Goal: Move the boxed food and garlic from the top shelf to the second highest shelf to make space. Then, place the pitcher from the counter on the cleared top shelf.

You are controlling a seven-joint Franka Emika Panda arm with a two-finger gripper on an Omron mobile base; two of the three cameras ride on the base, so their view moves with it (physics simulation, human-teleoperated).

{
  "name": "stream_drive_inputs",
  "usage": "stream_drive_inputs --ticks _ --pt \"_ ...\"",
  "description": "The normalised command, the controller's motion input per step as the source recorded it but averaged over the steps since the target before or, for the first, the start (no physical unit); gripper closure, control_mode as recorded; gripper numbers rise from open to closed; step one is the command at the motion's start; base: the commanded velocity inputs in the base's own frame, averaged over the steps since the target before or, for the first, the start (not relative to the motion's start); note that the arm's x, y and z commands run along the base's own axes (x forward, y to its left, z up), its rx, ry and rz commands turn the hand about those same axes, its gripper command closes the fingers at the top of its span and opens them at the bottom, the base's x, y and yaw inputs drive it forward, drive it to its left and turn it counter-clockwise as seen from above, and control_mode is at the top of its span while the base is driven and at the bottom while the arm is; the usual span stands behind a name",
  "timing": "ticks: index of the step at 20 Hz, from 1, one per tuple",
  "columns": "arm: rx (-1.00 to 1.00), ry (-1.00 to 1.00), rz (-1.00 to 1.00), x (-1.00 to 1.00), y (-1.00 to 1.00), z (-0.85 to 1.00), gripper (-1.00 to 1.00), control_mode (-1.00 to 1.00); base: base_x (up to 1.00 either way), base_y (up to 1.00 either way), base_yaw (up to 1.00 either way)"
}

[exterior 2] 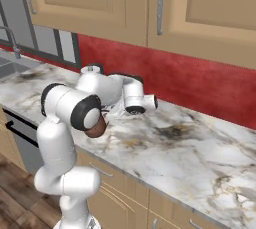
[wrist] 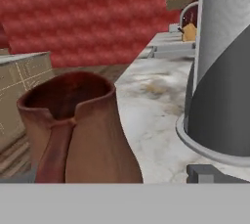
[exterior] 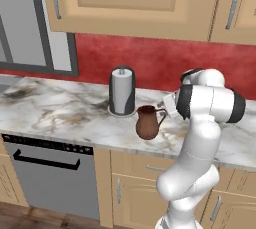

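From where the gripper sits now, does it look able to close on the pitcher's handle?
Probably yes. The open gripper sits right at the pitcher on its handle side, with nothing between them. The paper towel holder stands behind on the counter, apart from that side.

The white jointed arm [exterior: 200,138] bends forward at centre right, wrist level, its two-finger tool [exterior: 164,107] spread wide.
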Motion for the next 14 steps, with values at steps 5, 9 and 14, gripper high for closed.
stream_drive_inputs --ticks 5,9,14 --pt "0.0 0.08 0.2 -0.01 0.26 -0.25 -1.0 -1.0 0.0 0.0 0.0" --pt "0.0 0.03 0.21 -0.11 0.36 -0.25 1.0 -1.0 0.0 0.0 0.0" --pt "0.0 -0.01 0.14 -0.28 0.25 -0.22 1.0 -1.0 0.0 0.0 0.0"
